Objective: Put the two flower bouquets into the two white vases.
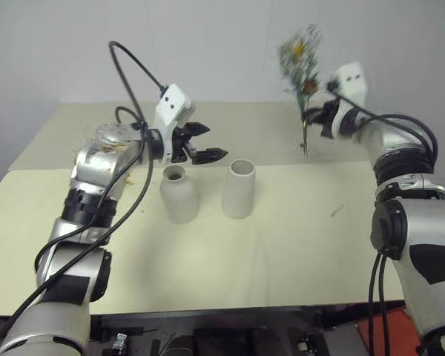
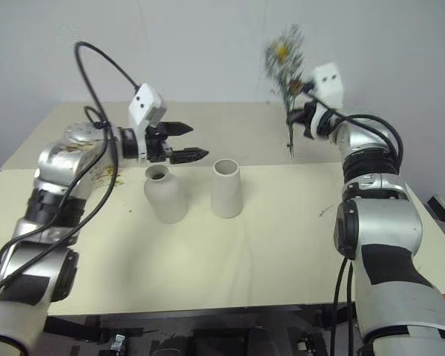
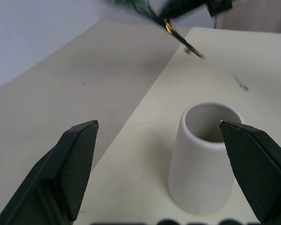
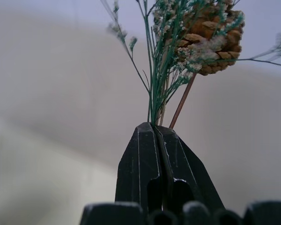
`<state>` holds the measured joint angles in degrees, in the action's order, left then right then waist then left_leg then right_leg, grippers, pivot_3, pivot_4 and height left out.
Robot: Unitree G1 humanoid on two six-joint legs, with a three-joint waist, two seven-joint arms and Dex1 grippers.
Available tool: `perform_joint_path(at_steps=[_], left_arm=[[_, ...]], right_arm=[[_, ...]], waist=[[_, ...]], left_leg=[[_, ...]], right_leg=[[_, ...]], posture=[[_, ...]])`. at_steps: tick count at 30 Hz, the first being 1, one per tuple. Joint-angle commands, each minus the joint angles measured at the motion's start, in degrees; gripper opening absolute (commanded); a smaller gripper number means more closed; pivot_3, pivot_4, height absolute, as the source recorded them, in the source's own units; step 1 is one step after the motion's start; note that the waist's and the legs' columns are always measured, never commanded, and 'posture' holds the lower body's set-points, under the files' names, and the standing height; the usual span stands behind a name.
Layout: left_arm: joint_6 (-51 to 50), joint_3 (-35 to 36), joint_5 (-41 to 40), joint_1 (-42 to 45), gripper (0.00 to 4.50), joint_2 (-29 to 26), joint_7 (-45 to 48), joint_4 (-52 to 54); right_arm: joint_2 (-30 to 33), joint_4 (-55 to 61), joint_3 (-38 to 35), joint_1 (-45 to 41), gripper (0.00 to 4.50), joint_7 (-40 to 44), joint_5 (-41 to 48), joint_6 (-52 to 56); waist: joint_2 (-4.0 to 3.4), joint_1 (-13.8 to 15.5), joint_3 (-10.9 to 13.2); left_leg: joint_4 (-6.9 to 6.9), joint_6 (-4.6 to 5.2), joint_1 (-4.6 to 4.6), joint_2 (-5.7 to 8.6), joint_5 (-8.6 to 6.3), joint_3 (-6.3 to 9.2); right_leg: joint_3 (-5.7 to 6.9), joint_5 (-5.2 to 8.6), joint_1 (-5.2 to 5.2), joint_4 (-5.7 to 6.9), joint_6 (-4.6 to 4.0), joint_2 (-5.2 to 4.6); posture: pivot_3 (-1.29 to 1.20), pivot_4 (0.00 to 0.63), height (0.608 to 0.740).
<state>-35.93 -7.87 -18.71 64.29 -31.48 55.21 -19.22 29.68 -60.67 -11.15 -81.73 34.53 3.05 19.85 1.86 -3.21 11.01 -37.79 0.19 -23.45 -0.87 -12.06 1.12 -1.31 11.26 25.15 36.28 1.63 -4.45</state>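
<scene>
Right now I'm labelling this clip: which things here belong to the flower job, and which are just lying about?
Job:
- grey-green sprig bouquet, clamped in the right tool
- rounded narrow-necked matte white vase
- plain white cylinder vase
- open left tool

Lying about:
- small dark scrap on the cream table

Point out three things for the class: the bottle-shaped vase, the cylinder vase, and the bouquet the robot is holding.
Bottle-shaped vase (image 1: 180, 199): left eye view, on its rounded body.
Cylinder vase (image 1: 239, 191): left eye view, on its side wall.
Grey-green bouquet (image 1: 300, 55): left eye view, on its blooms, above the right gripper (image 1: 310, 116).
</scene>
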Motion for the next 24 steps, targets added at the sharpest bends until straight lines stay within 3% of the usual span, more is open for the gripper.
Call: perform_joint_path(at_steps=[1,6,12,24], left_arm=[[1.18,-0.28,1.54,6.01,4.50,1.92,2.06,-6.20],[2.96,-1.39,3.07,7.79,4.50,2.68,6.30,-9.41],[3.30,-0.58,2.57,6.51,4.50,0.59,11.54,-8.40],[2.34,-0.02,1.10,3.29,4.50,-1.86,18.50,-4.52]], right_arm=[[-3.76,11.08,-7.41,1.80,0.05,-6.99,8.09,-2.84],[-11.50,29.48,-10.95,8.94,0.05,-10.12,16.33,-3.74],[-15.07,45.85,-7.82,18.49,0.05,-5.65,23.93,1.03],[-15.40,52.53,2.00,28.10,0.05,0.94,21.41,-4.83]], waist=[[0.00,-0.17,0.00],[-0.01,-0.38,0.01],[-0.03,-0.10,0.01],[-0.03,-0.19,0.02]], left_leg=[[0.00,0.00,-0.01,0.00,0.00,0.00],[0.03,0.00,-0.01,-0.01,0.00,0.01],[-0.04,0.00,-0.12,0.01,0.00,0.04],[-0.06,0.01,-0.04,-0.01,0.00,0.03]], right_leg=[[0.00,-0.01,0.00,-0.01,0.01,0.01],[-0.03,-0.01,0.04,0.07,0.01,0.02],[-0.02,0.00,0.13,0.48,0.02,0.01],[-0.04,0.01,0.11,0.47,0.02,0.04]], posture=[[0.00,0.150,0.740],[0.00,0.150,0.740],[0.00,0.150,0.740],[0.00,0.150,0.740]])
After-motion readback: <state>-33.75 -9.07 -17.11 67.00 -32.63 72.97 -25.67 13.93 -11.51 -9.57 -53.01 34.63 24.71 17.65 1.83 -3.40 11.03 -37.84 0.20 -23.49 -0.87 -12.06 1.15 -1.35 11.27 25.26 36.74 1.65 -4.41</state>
